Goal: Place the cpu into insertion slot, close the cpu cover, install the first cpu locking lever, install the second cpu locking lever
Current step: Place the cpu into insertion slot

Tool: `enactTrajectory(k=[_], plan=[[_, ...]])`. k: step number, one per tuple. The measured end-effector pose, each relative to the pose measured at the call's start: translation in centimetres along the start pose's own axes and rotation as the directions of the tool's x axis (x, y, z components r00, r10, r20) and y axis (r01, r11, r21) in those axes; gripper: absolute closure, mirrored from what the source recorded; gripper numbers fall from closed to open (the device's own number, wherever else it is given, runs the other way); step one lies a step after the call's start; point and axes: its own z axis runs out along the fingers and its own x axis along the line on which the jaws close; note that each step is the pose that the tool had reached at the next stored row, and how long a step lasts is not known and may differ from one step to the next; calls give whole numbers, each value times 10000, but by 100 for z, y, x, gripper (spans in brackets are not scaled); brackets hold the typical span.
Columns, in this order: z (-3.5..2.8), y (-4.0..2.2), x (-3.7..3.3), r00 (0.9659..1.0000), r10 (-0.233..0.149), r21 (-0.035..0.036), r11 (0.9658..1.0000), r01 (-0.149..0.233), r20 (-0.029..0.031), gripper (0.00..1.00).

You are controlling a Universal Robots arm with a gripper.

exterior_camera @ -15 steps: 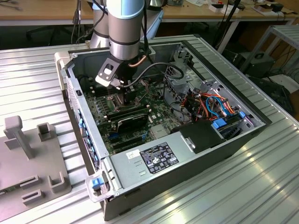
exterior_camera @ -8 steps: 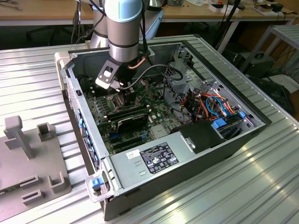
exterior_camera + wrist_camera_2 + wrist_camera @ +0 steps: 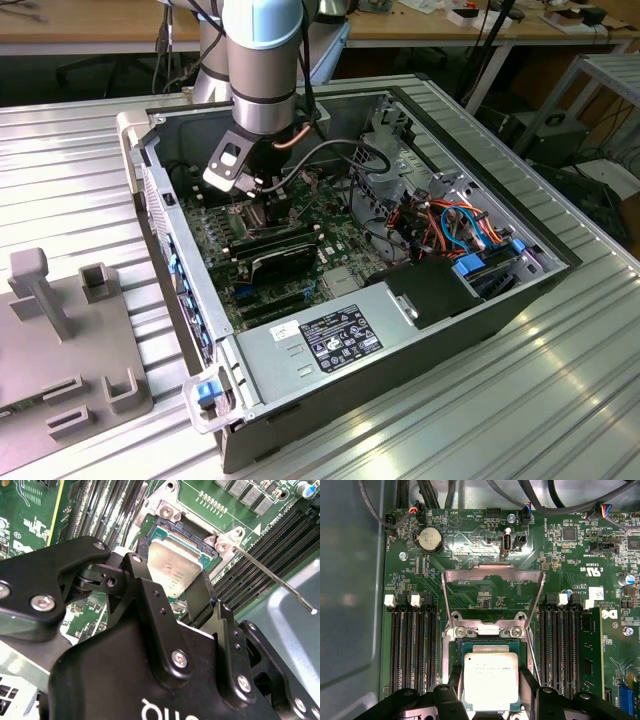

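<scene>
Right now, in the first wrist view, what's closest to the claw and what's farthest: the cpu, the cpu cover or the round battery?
1. Nearest is the cpu, gripped in the claw itself.
2. Next is the cpu cover, flipped open and standing just beyond the chip.
3. Farthest is the round battery, out past the cover's far corner.

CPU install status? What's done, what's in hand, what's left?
Done: nothing closed yet. In hand: the gripper grips the cpu right over the insertion slot; seated or not, I can't tell. Left: the cpu cover stands open, and a locking lever is swung out, unlatched.
</scene>
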Motion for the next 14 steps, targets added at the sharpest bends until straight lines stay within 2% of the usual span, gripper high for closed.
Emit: enactTrajectory(k=[12,13,14], plan=[[2,0,0,10000,0,0,10000,0,0,45],[1,-46,1,10000,3,-148,9999,-3,-1,45],[27,-49,1,10000,4,-147,9999,-4,-1,45]])
